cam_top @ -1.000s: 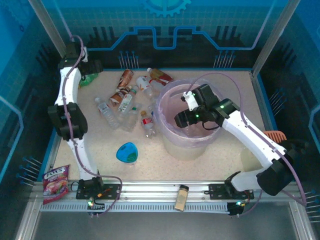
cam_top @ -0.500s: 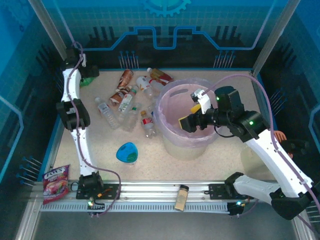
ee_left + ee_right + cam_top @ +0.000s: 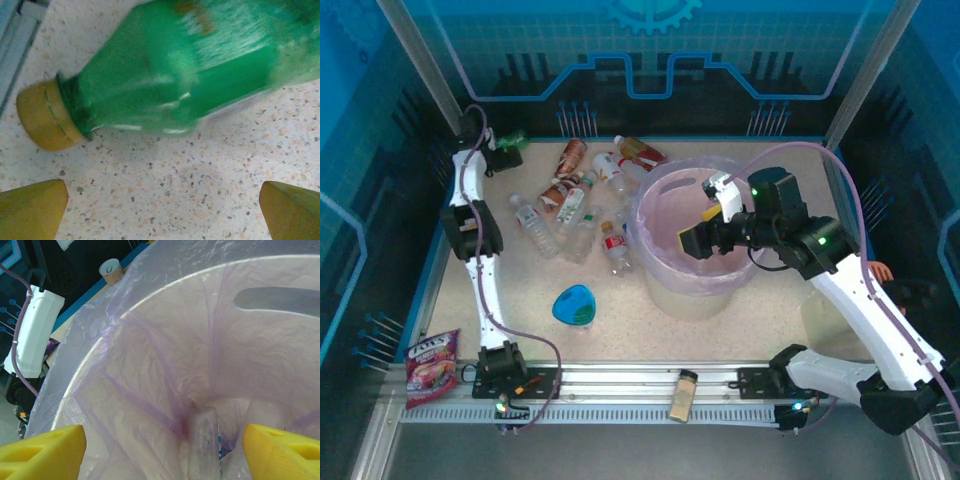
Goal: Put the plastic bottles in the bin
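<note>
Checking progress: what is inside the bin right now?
A clear bottle sits at the bottom of the bin, against its purple liner. Liner folds hide much of the floor.

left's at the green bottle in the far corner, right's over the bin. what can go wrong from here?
1. The green bottle lies on its side by the table's edge rail, just beyond the fingertips of the open left gripper; closing could roll it away or jam it against the rail.
2. The open right gripper hangs over the bin, whose loose liner could snag a finger.
3. With the right arm parked there, the left arm's drop may hit it.
</note>
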